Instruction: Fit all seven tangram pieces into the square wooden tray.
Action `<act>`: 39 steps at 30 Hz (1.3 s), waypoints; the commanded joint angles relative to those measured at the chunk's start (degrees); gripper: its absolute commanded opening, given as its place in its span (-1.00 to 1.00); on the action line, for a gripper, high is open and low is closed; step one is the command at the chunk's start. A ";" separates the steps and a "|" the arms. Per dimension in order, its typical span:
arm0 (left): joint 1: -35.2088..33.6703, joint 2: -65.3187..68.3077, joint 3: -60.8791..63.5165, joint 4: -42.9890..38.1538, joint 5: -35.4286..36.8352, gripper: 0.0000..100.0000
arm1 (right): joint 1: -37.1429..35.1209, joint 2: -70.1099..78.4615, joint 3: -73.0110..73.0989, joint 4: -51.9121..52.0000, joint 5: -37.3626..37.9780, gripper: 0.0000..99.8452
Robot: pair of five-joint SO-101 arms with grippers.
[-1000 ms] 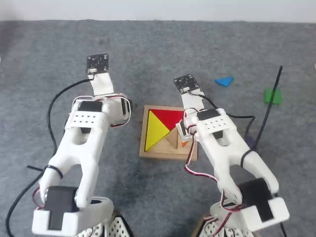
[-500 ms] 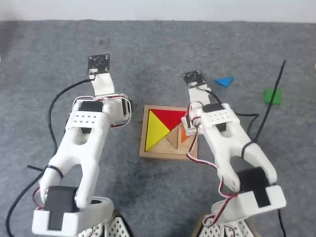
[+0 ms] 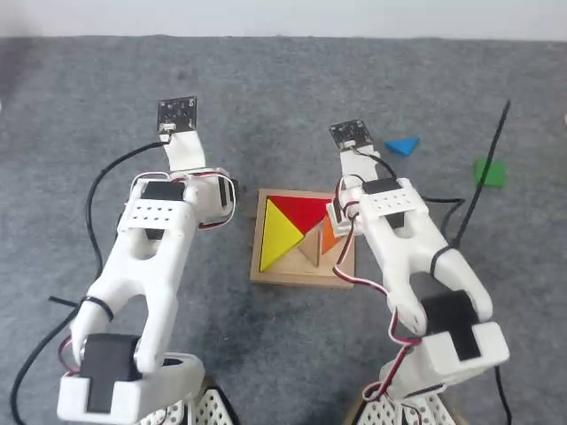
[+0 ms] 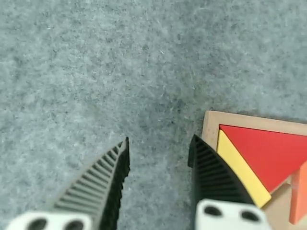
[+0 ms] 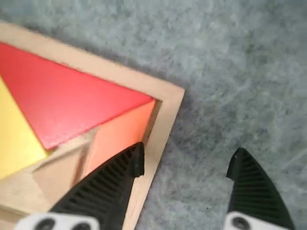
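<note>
Over the tray's point(image 3: 301, 280) right rim, my right gripper point(image 5: 188, 158) hangs released, nothing btwn the jaws: one finger above the orange piece point(image 3: 329, 237), the other out over the carpet point(image 3: 266, 106). Left gripper point(image 4: 159, 143) is spread too, empty, just beside the tray's left rim. Red piece point(image 3: 301, 212), yellow piece point(image 3: 279, 235) & orange lie inside. Blue triangle point(image 3: 403, 145) & green piece point(image 3: 489, 172) are loose, well apart from it. Step, I'd say: betw. placements. Next: right arm out to the blue one, jaws astride, clench, carry back to bare wood.
</note>
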 commanded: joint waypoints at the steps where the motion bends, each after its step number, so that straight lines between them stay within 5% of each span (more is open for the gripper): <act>1: 0.35 -2.46 -0.31 -1.05 -0.62 -0.59 | -0.48 -6.99 -0.62 0.57 -1.05 -0.42; 12: 0.35 -2.37 -0.31 -1.14 -0.70 -0.59 | -13.93 -23.43 15.03 0.13 -1.14 -0.42; 26: 0.26 -2.37 -0.31 -1.14 -0.70 -0.59 | -20.88 -12.79 11.52 1.80 4.04 -0.42; 39: 0.26 -2.37 -0.22 -1.14 -0.70 -0.59 | -12.88 -3.65 4.92 2.33 4.40 -0.42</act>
